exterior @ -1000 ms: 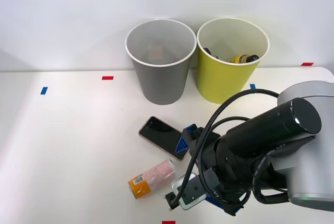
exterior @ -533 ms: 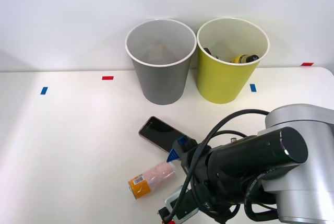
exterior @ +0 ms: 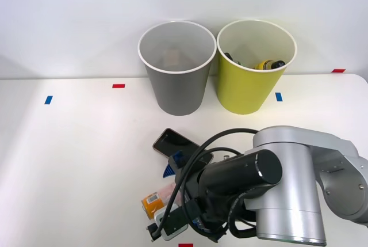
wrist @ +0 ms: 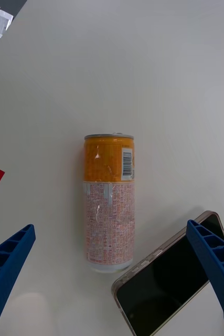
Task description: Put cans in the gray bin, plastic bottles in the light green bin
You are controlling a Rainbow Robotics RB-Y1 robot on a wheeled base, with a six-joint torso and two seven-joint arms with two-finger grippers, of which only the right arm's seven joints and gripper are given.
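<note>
Item one, my right pincer: blue ribbed fingers spread wide, nothing held, hanging over the white table with the wrist pointed down. Item two, the slim drink can, pale pink speckled body with an orange end and a white barcode patch: lying on its side on the table, below the pincer and centred in the gap between the two fingers, apart from both; in the front view its orange end pokes out from under my arm, on the side away from the bins. I count it as not yet gripped and not yet sorted. Item three, a dark-screened smartphone with a pinkish rim: flat on the table, one corner just beside the can's pale end and reaching under one finger's side of the gap; whether it touches the can I cannot tell. It belongs to neither bin and I judge it a nuisance for a clean close. Item four, the round tapered gray bin with a white rim: standing well beyond the pincer at the far side of the table, something faint and pale at its bottom that I cannot identify. Item five, the matching yellow-green bin: touching or nearly touching the gray one, with dark and yellow objects inside, seemingly bottles already sorted. Remaining, by my reckoning: descend, close on the can, lift, carry to the gray bin, release.
</note>
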